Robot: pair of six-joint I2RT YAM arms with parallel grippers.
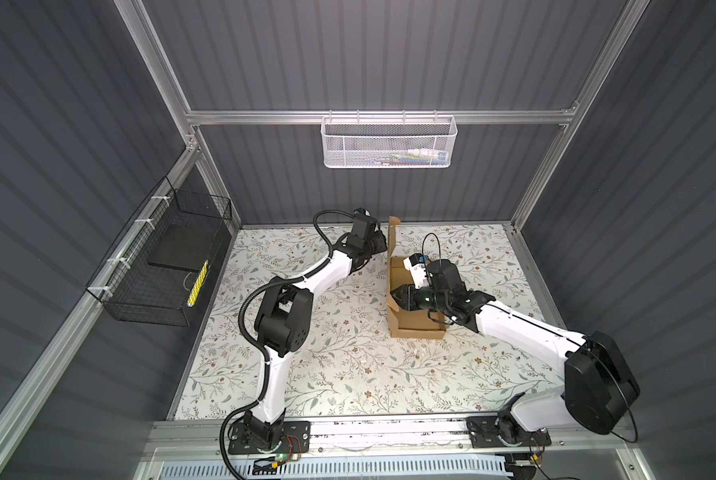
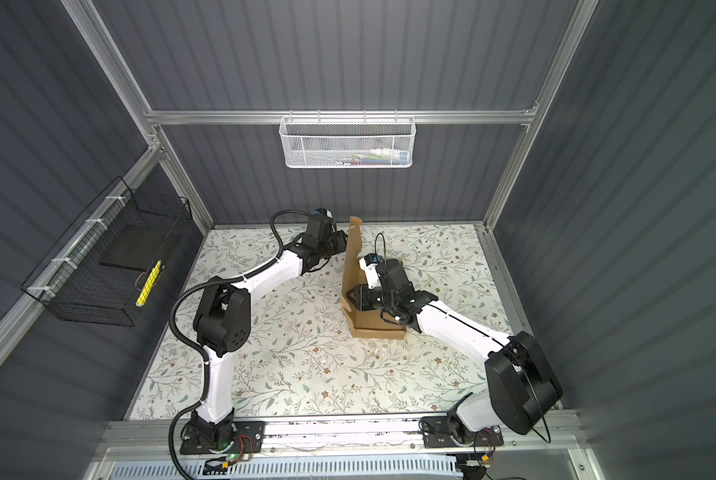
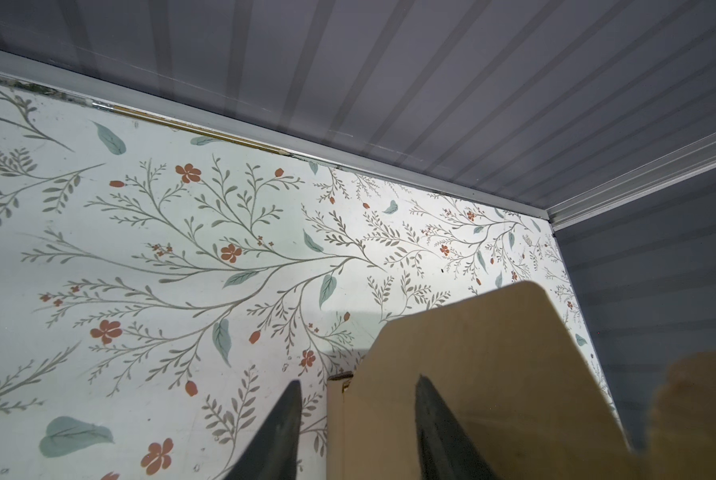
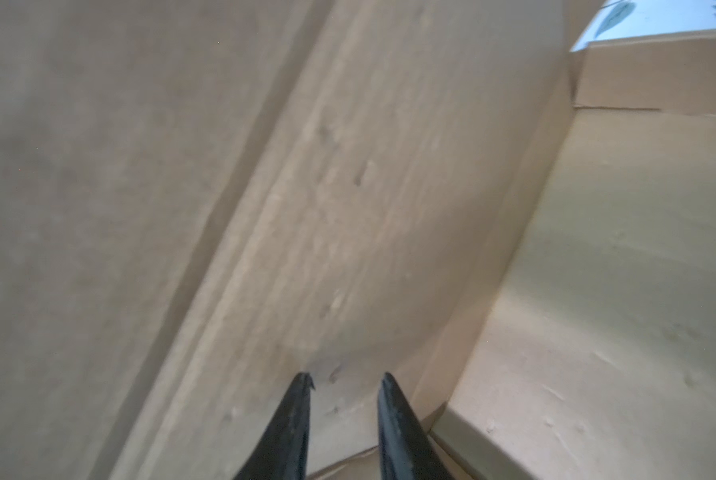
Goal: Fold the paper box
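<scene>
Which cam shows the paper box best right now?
Both top views: most of the paper box shows, base on the table, upright panel on the side toward the left arm. Left wrist catches only a rounded flap end. Right wrist is a blurred close-up of its inner cardboard.

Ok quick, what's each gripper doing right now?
Left gripper: open, beside the box, gripping nothing.
Right gripper: open, inside the box, empty.
</scene>
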